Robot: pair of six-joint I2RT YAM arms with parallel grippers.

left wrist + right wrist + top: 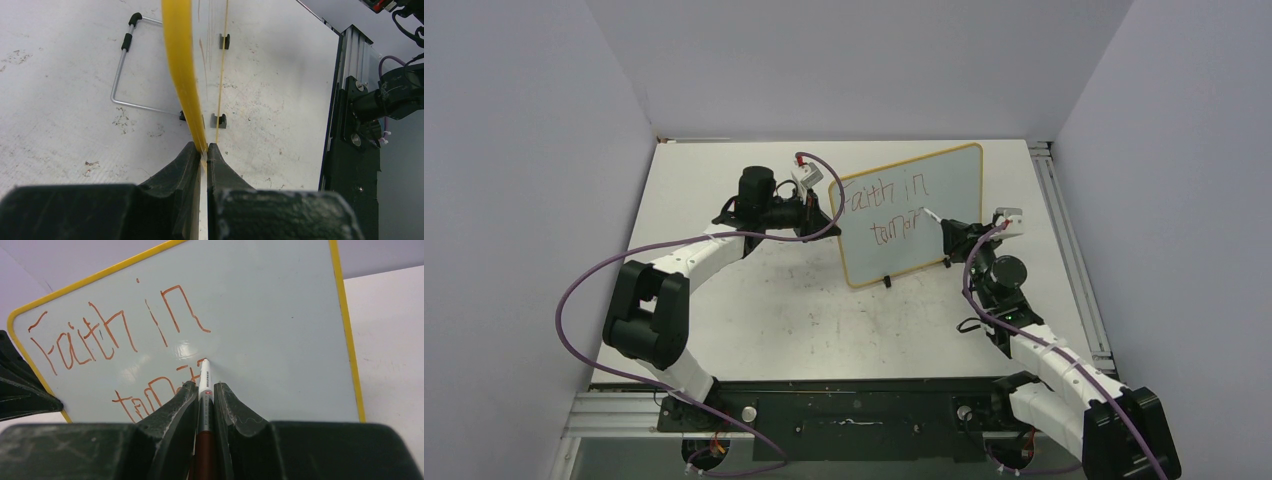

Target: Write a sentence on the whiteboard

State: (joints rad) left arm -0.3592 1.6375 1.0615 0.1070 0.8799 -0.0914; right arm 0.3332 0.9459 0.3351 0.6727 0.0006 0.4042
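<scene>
Two firm grips: left tool (202,148) pinches the whiteboard (954,200) by its edge; right tool (204,386) clamps the marker (205,415), pointing straight ahead, tip at the end of the sentence (92,335).

whiteboard (956,195): yellow-framed, standing upright | sentence (120,332): reddish-brown "Faith in", then apparently "tomor"
</scene>
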